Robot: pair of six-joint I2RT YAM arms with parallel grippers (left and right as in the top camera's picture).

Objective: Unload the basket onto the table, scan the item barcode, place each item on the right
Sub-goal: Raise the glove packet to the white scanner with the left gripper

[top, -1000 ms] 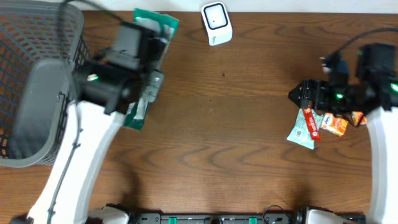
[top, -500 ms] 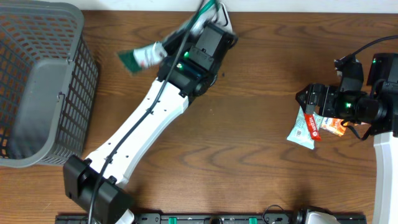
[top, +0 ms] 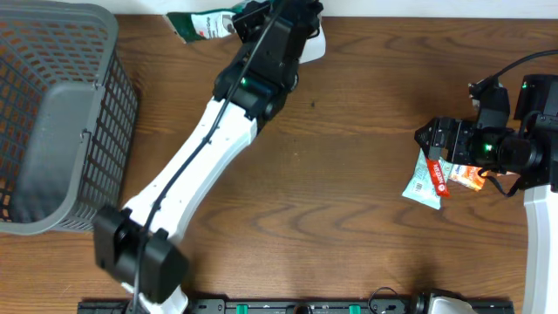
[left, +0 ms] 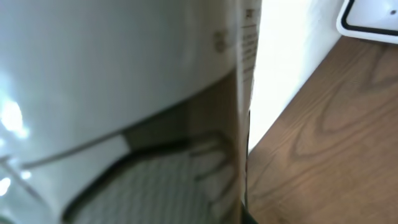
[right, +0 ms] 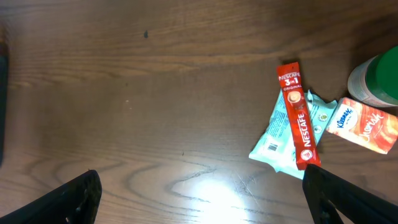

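The table [top: 349, 192] is warm brown wood with wavy darker grain. At far left the basket [top: 52, 131] is grey open mesh. The pouch [top: 200, 23] at the far edge is dark green and white, and the scanner [left: 373, 18] is white. To the right lie a red sachet [right: 297, 115] (white lettering), a pale teal packet [right: 280, 146] and an orange-and-white pack [right: 367, 124].

Basket left, scanner back centre, small cluster right.
On the tabletop [top: 349, 218] the basket [top: 52, 113] sits far left. At the back edge the left gripper [top: 248, 19] holds the pouch [top: 202, 23] just left of the scanner [top: 316, 48]. Over on the right, the stick [right: 297, 118] lies on the packet [right: 280, 146], tissue pack [right: 367, 124] just beside on the right, right gripper [top: 427, 138] just behind them.
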